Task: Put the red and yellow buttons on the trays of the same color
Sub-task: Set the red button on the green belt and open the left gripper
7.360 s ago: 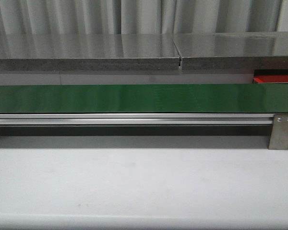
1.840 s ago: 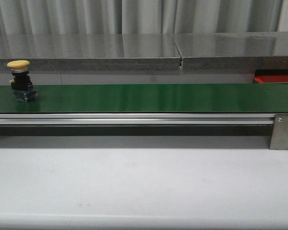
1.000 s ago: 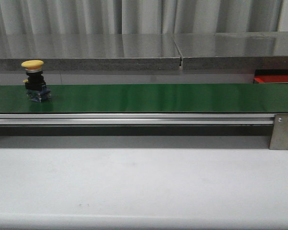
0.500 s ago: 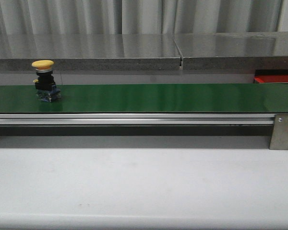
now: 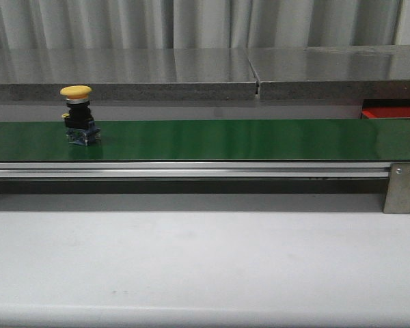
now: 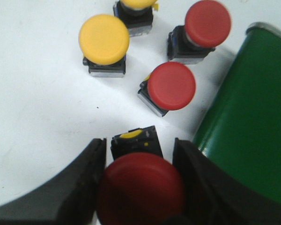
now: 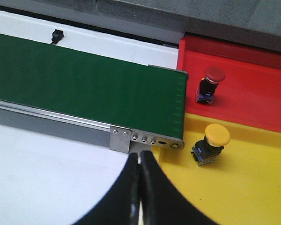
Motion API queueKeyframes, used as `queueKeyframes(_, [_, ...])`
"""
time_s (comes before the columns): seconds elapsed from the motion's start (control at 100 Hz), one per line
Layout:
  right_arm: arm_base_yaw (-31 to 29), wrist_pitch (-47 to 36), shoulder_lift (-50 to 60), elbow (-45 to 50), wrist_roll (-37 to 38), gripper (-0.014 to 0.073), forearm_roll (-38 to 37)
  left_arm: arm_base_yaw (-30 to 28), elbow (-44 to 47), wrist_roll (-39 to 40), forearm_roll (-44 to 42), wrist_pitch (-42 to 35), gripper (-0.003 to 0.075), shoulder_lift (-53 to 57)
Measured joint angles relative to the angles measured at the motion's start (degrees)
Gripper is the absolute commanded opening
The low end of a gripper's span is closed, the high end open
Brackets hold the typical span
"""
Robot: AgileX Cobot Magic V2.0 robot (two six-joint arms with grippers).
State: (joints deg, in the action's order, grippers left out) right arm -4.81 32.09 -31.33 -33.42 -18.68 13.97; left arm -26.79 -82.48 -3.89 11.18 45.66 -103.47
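One yellow button [image 5: 79,115] rides upright on the green belt [image 5: 225,139], near its left end in the front view, well apart from the trays at the far right end. You can read the layout as a feed line: buttons go onto the belt at the left, and the right arm waits where the belt ends to sort them.

Your left gripper [image 6: 139,161] has its fingers on either side of a red button [image 6: 139,190], the black fingers [image 6: 82,180] flanking its body. They look close to it, but you cannot tell whether they are pressing it, or whether it is resting on the white counter [image 6: 33,108] or held above it. It is just beside the belt's edge, so it is probably the next one to be fed. Four more wait near it: two red buttons [image 6: 171,86] and two yellow ones [image 6: 104,40], one of those cut off by the frame edge.

Your right gripper [image 7: 140,180] holds nothing; its fingers are pressed together and hang over the belt's end bracket [image 7: 145,138]. Past that end lie the red tray [image 7: 253,98] and the yellow tray [image 7: 253,187], side by side. A red button [image 7: 210,84] already stands on the red one and a yellow button [image 7: 211,143] on the yellow one, so the sorting is under way.

No brand, label or writing is readable on any button, tray or the belt.
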Motion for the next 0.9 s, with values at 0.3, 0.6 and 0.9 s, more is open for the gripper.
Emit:
queueKeyframes(0.3, [0.00,0.00,0.00,0.00,0.00,-0.0118,0.00,5.65,-7.55,-1.07,-1.38,7.57,-0.0020,3.26])
queueKeyframes(0.6, [0.00,0.00,0.00,0.00,0.00,-0.0118,0.00,14.54,-15.53,-1.52,-6.34,11.94,-0.0020,-3.02])
queueKeyframes(0.9, [0.00,0.00,0.00,0.00,0.00,-0.0118,0.00,16.42,-16.66,-1.52,-7.35,13.81,-0.0020,-9.37])
